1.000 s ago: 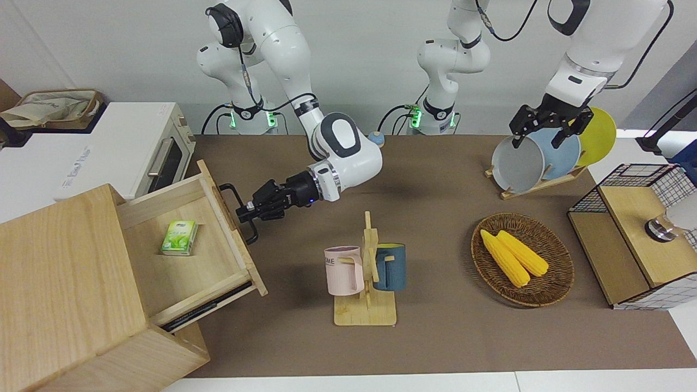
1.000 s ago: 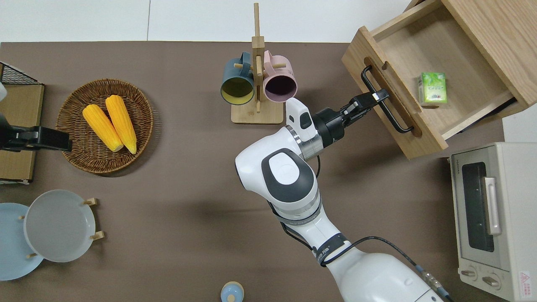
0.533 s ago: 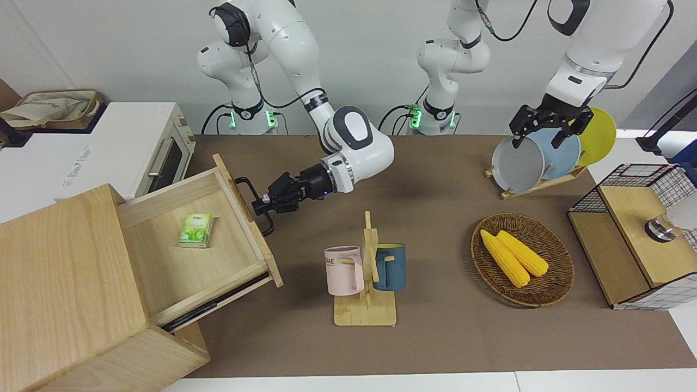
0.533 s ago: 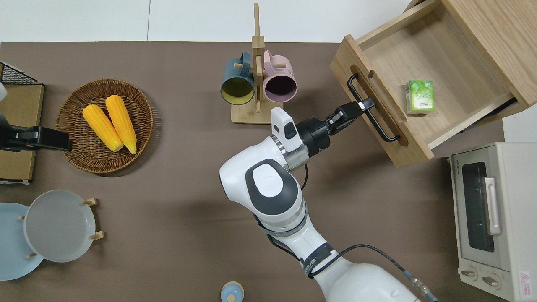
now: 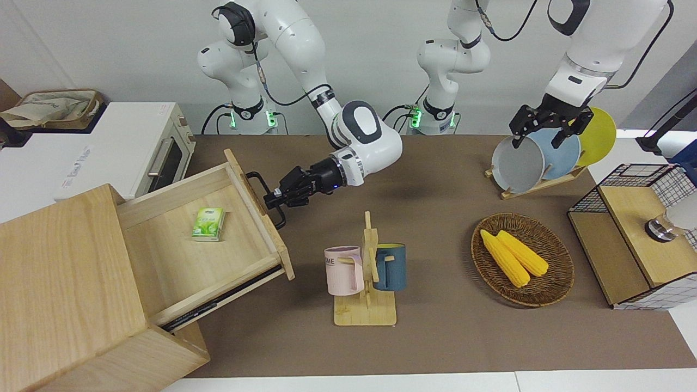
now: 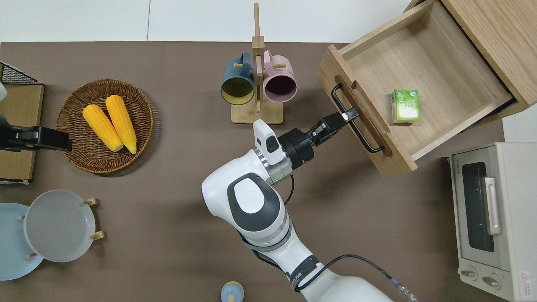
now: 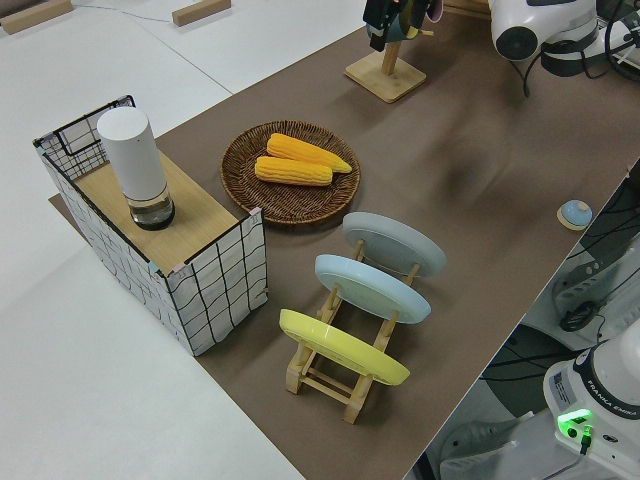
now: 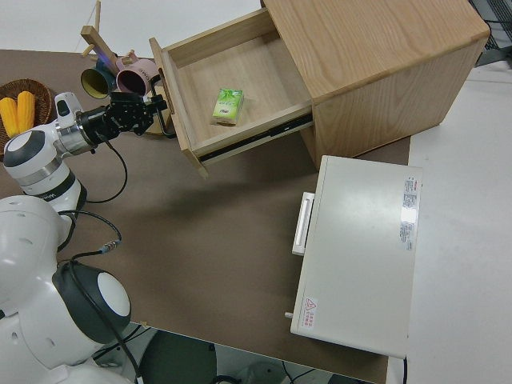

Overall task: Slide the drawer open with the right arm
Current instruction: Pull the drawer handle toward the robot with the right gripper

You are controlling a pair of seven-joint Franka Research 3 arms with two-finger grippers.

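I see brown bench [image 6: 176,176] | carries: mug rack [image 6: 256,113], corn basket [image 6: 105,126], plate rack [image 7: 345,375], wire-grid cabinet [image 7: 160,250], wooden cabinet [image 5: 71,294], toaster oven [image 6: 491,218], small blue knob [image 6: 232,292]

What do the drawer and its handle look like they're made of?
The drawer looks like pale, unpainted wood with a matte finish; grain lines show on its floor and walls. Its handle seems to be black metal: a thin, evenly bent bar. The right end effector is closed on it.

Brown table [image 5: 435,337], plain white wall [image 5: 109,49]
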